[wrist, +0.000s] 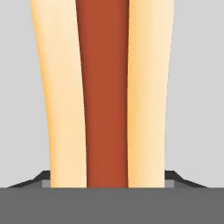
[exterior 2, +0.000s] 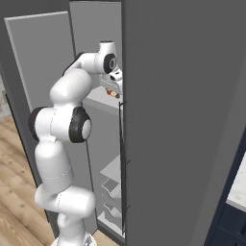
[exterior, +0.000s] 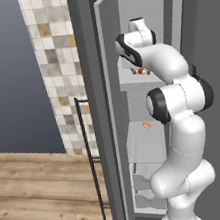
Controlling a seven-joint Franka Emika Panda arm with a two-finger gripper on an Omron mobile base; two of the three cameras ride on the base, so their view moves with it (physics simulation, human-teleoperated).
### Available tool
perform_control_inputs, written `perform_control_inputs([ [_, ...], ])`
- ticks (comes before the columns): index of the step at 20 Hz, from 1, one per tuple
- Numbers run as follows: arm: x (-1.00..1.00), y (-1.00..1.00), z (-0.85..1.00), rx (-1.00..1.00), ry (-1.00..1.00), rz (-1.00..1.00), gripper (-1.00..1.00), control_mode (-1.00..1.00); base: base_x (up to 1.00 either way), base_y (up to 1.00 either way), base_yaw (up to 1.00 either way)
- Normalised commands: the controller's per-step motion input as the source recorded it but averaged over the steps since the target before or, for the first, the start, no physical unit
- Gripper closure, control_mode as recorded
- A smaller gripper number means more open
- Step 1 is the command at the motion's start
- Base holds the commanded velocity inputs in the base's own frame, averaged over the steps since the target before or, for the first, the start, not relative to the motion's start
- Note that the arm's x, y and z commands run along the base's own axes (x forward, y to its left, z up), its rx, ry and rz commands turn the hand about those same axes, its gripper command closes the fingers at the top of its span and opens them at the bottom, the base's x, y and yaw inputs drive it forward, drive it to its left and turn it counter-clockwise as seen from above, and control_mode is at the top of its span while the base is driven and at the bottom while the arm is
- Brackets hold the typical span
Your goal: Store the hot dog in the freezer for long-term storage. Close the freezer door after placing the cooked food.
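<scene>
White rounded arm [exterior: 182,135] (glossy), dark joint bands

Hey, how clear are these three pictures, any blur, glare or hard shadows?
Left base view: flat, even light, no glare; the hot dog on the freezer shelf looks small and soft. Right base view: the freezer door is a plain grey expanse without highlights. Hand view: the hot dog sits very close, edges slightly soft, no shadows.

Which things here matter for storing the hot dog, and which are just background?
Job:
- hot dog, close before the gripper, at an upper shelf
- freezer, open
- freezer door with its bar handle

Background:
- small orange item lower inside
- tiled wall
- wood floor
- navy cabinet
</scene>
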Motion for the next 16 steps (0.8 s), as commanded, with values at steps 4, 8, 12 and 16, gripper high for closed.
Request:
perform_control_inputs([
  [4, 0.00, 0.00, -0.10, 0.00, 0.00, 0.00, 1.00, -1.00, 0.00, 0.00, 0.00],
  [8, 0.00, 0.00, -0.12, 0.00, 0.00, 0.00, -1.00, -1.00, 0.00, 0.00, 0.00],
  [12, 0.00, 0.00, -0.06, 0.00, 0.00, 0.00, -1.00, -1.00, 0.00, 0.00, 0.00],
  [16, 0.00, 0.00, 0.00, 0.00, 0.00, 0.00, -1.00, -1.00, 0.00, 0.00, 0.00],
])
